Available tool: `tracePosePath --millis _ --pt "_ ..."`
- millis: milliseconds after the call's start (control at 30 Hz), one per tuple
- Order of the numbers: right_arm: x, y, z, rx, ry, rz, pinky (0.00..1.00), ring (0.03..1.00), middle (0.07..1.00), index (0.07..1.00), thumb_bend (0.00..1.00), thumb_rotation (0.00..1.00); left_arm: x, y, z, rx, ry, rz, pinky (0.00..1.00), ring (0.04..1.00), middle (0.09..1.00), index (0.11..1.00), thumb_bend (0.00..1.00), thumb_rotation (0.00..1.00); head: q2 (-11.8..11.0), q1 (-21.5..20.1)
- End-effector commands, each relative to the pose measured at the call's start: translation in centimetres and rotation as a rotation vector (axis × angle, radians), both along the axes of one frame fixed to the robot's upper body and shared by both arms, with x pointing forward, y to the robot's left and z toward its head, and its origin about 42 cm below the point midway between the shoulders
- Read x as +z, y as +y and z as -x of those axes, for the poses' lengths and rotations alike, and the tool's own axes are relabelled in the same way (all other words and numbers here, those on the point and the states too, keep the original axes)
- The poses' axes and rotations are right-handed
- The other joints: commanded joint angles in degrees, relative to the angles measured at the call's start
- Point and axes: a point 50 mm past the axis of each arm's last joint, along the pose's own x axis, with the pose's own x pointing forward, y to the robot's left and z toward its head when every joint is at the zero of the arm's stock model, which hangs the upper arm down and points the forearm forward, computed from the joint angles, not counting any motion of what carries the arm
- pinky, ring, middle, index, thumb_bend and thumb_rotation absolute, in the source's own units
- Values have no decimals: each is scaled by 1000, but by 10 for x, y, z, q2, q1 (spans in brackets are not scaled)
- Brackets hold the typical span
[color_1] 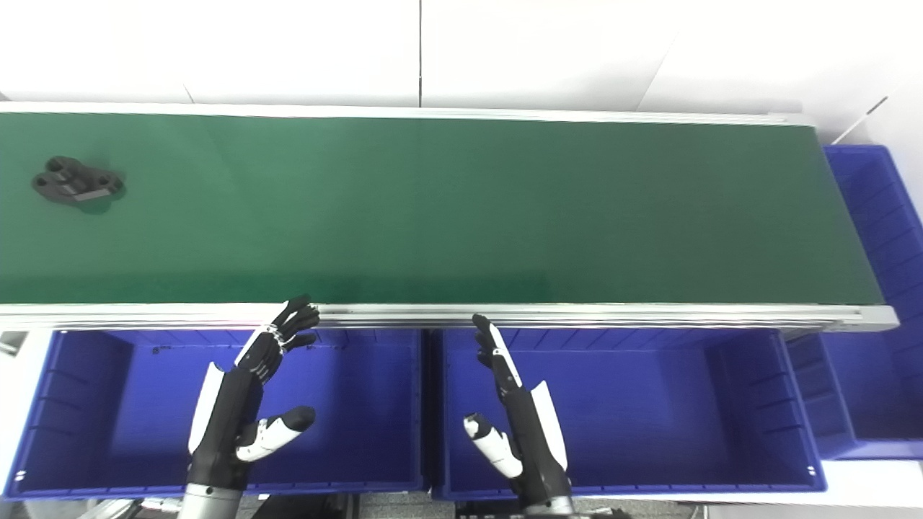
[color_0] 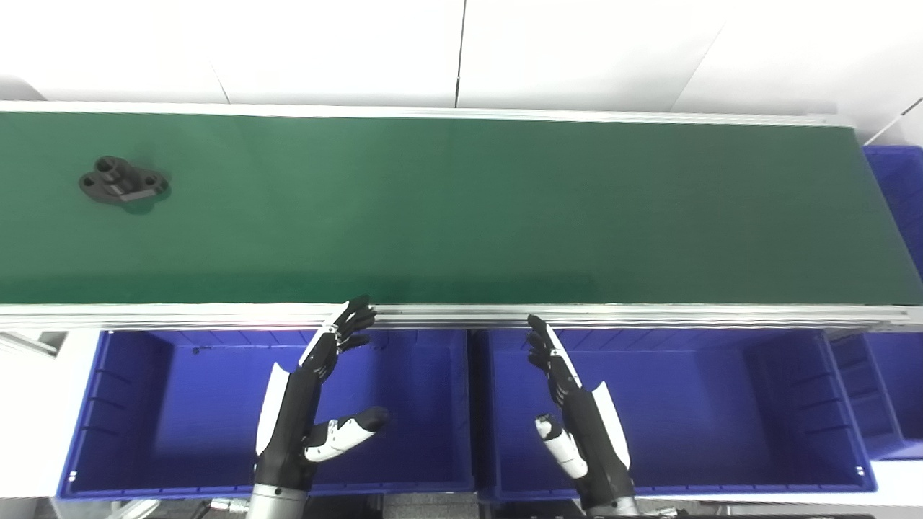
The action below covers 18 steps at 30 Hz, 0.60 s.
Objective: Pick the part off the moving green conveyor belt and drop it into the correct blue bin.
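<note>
The part [color_0: 122, 180], far left of both hands on the belt [color_0: 461, 216], looked rigid, light; its narrow middle was judged best gripped. The left hand [color_0: 317, 389] and right hand [color_0: 570, 404] were spread wide, nothing held.

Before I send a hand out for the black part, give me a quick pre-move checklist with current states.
1. Part on belt: black part lies at the far left of the green belt - ok.
2. Left hand open, holding nothing - ok.
3. Right hand open, holding nothing - ok.
4. Part within the left hand's reach: it lies well off to the left - not ok yet.
5. Left bin and right bin show no contents - ok.
6. Belt direction - cannot tell.
</note>
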Motion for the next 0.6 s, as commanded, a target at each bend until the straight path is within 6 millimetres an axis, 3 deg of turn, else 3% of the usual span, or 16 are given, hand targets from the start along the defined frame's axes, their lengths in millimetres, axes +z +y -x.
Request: tracePosePath --millis 0,133,333,433,567 --pt "11 2 4 -20 -66 -35 917 959 988 967 867 1000 6 -1 2 12 -39 27 745 814 837 865 852 740 7 -1" --pt "15 3 4 -27 -72 -36 903 954 984 970 855 1000 11 2 4 4 -53 12 771 834 854 877 878 797 28 -12" --pt "18 4 8 -20 -64 -46 913 955 981 967 861 1000 14 2 7 27 -57 20 747 828 843 877 848 768 21 -9" --pt "19 3 10 -15 -60 -44 906 959 985 969 865 1000 14 2 9 21 -54 21 776 844 854 877 856 794 15 -11" --pt "23 5 11 -13 -64 -41 896 951 976 958 859 1000 19 3 9 12 -79 2 739 825 843 870 834 818 20 -16"
